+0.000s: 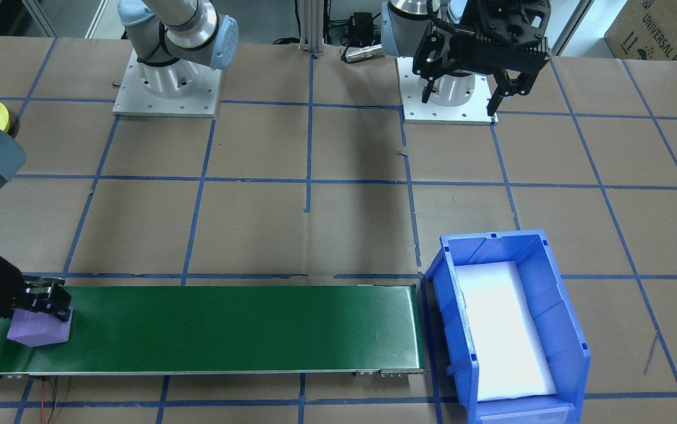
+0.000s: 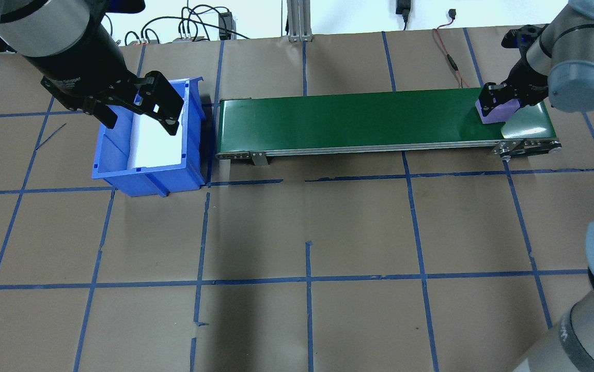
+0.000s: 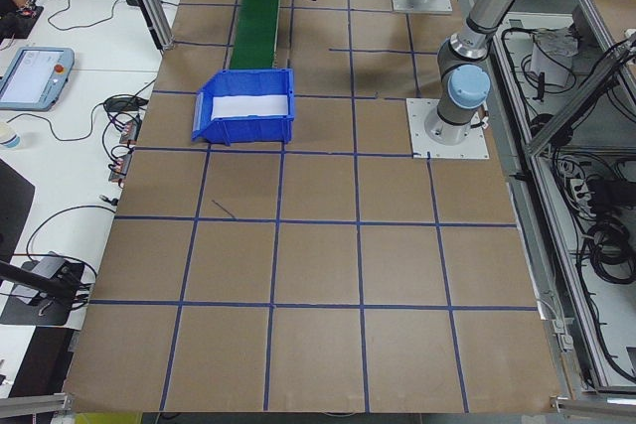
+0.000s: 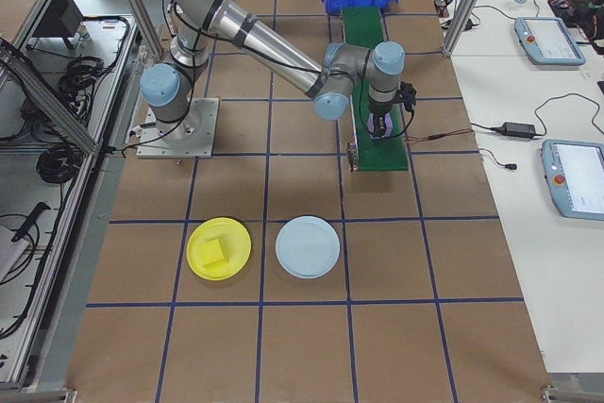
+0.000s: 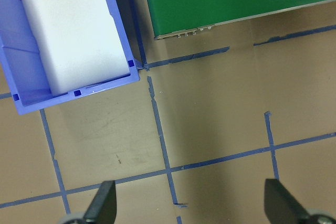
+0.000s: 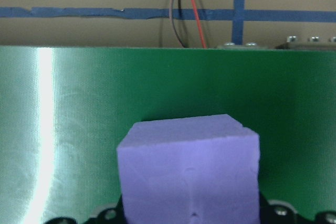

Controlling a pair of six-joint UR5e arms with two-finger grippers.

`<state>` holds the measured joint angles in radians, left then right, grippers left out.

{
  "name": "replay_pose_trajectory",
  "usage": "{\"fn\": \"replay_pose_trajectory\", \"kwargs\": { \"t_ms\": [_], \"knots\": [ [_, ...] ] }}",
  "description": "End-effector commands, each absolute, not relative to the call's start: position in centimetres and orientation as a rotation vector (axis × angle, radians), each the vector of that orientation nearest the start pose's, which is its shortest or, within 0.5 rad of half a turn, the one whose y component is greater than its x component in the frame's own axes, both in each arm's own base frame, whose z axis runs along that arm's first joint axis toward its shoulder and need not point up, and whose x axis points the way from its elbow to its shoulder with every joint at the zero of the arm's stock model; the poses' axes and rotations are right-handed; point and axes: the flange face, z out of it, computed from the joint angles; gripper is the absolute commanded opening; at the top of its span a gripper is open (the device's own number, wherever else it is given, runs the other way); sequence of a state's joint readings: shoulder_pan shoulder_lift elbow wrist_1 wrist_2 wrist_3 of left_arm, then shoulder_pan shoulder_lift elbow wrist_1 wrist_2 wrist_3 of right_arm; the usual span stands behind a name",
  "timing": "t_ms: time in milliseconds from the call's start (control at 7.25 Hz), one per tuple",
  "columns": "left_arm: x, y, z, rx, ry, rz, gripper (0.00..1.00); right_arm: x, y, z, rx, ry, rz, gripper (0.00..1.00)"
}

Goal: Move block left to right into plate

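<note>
The right gripper (image 2: 498, 101) is clamped on the purple foam block (image 2: 494, 112), its 2 fingers pressed on opposite sides of it. In the right wrist view the block (image 6: 189, 174) fills the lower middle, sitting between the gripper parts at the bottom edge, with the green belt behind it. The block sits at the right end of the green conveyor belt (image 2: 379, 118), its base on or just above the belt surface; which of the 2 cannot be told. In the front-facing view the same block (image 1: 37, 331) lies at the belt's (image 1: 226, 328) left end under the right gripper (image 1: 44, 303).

The left gripper (image 2: 137, 106) hangs with its fingers spread apart and nothing between them, above the table, off to the side of the blue storage bin (image 2: 121, 170), which stands just off the left end of the belt. A white foam pad (image 2: 157, 139) lines the bin's floor. The left wrist view shows both fingertips (image 5: 102, 208) wide apart over the brown paper table (image 5: 220, 119).

In the right side view, 2 plates lie on the table near the camera, well apart from the belt: a yellow plate (image 4: 231, 260) carrying a yellow block (image 4: 214, 253), and just to its right a pale blue plate (image 4: 308, 247).
</note>
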<state>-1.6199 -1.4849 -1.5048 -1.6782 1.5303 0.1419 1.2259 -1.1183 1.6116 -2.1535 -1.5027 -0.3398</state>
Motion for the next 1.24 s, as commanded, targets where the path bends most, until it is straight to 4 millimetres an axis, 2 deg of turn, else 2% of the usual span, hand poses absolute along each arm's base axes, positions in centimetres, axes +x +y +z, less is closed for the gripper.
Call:
{"fn": "replay_pose_trajectory", "kwargs": {
  "t_ms": [0, 138, 276, 414, 552, 690, 828, 966, 1103],
  "knots": [
    [-15.9, -44.8, 55.0, 0.306, 3.164, -0.074, 1.00, -11.3, -63.6, 30.2, 0.039, 3.186, -0.209, 0.08],
    [-15.9, -44.8, 55.0, 0.308, 3.163, -0.074, 1.00, -16.5, -61.0, 31.9, 0.024, 3.211, -0.198, 0.09],
    [-15.9, -44.8, 55.0, 0.306, 3.164, -0.074, 1.00, -22.7, -56.6, 32.6, -0.003, 3.217, -0.147, 0.09],
    [-15.9, -44.7, 55.1, 0.306, 3.164, -0.076, 1.00, -27.3, -52.7, 33.4, -0.045, 3.235, -0.134, 0.15],
    [-15.9, -44.7, 55.1, 0.306, 3.164, -0.076, 1.00, -33.3, -48.4, 32.1, -0.039, 3.216, -0.089, 0.16],
    [-15.9, -44.7, 55.1, 0.306, 3.164, -0.076, 1.00, -37.9, -43.8, 30.2, 0.004, 3.188, -0.057, 0.15],
    [-16.0, -44.7, 55.1, 0.308, 3.163, -0.076, 1.00, -40.7, -40.6, 29.1, 0.065, 3.171, -0.034, 0.15],
    [-15.9, -44.7, 55.1, 0.306, 3.164, -0.076, 1.00, -42.2, -39.0, 27.1, 0.110, 3.135, -0.004, 0.15],
    [-16.0, -44.7, 55.1, 0.308, 3.163, -0.076, 1.00, -42.9, -38.9, 24.8, 0.086, 3.100, 0.015, 0.16]
  ]
}}
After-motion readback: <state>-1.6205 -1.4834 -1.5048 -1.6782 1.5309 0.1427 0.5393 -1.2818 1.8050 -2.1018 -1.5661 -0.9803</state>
